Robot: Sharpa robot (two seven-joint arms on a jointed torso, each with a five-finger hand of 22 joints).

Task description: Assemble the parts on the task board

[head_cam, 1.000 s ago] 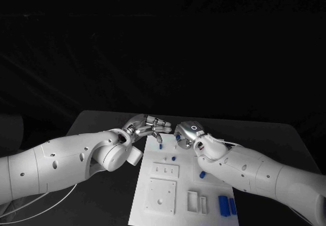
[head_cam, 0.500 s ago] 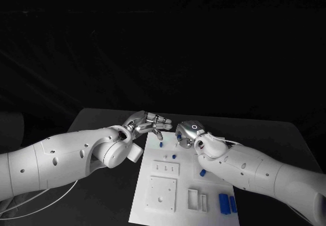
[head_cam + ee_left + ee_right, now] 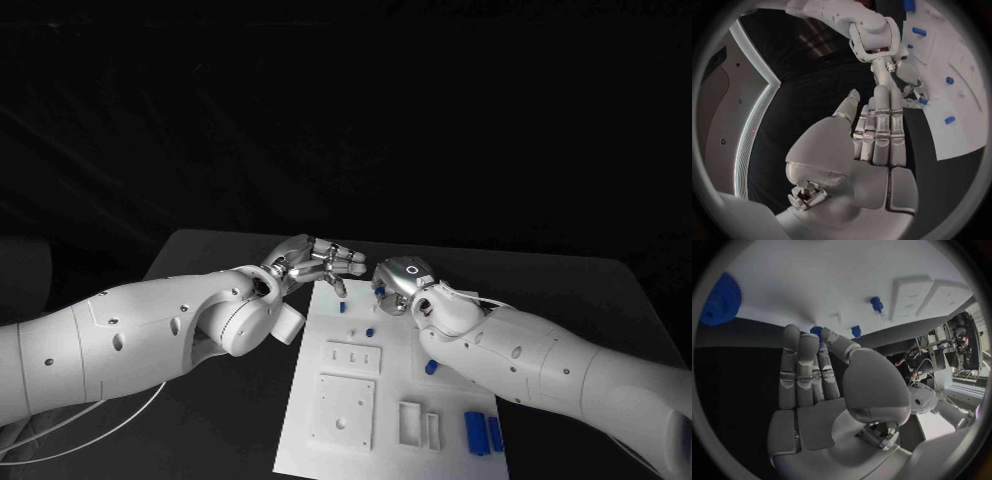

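At the board's (image 3: 335, 400) far edge we have both hands over a cluster of small blue parts (image 3: 371, 333). The left hand (image 3: 320, 264) holds nothing, fingers extended. The right hand's (image 3: 400, 278) fingertips (image 3: 817, 337) touch a part (image 3: 816, 330); whether it is gripped, we cannot tell. We judge the parts light and rigid, some of them toothed: pinch across the sides.

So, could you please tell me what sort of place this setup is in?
Probably a robotics lab test bench: a white rectangular task board with small blue plastic parts lies on a black table, with a dark backdrop behind.
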